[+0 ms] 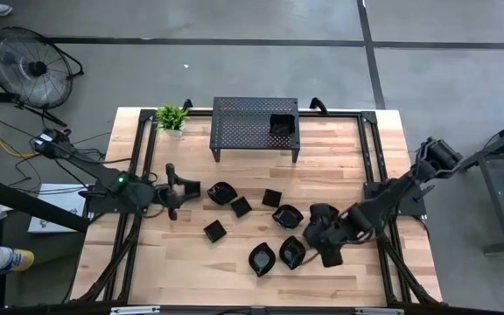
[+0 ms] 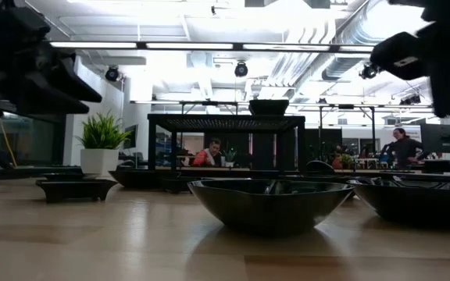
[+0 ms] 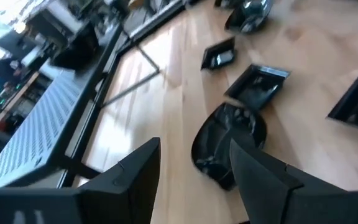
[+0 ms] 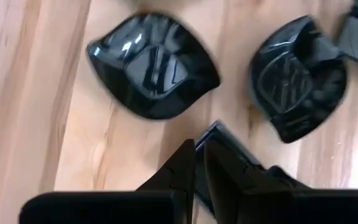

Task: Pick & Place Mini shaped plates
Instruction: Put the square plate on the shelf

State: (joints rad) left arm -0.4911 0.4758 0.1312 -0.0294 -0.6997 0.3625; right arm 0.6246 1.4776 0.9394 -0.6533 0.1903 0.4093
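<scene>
No legible text or labels.

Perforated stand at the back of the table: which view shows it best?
High view: the stand shows whole from above, perforated top and legs, with one small dish on its right end. Low view shows it edge-on, far off. Left wrist view catches a large part of it, at the left side. Right wrist view misses it.

From my console, the right gripper covers most of a thin plate pinched between its fingers, and both arms in the low view are cut off at the frame's top.
</scene>
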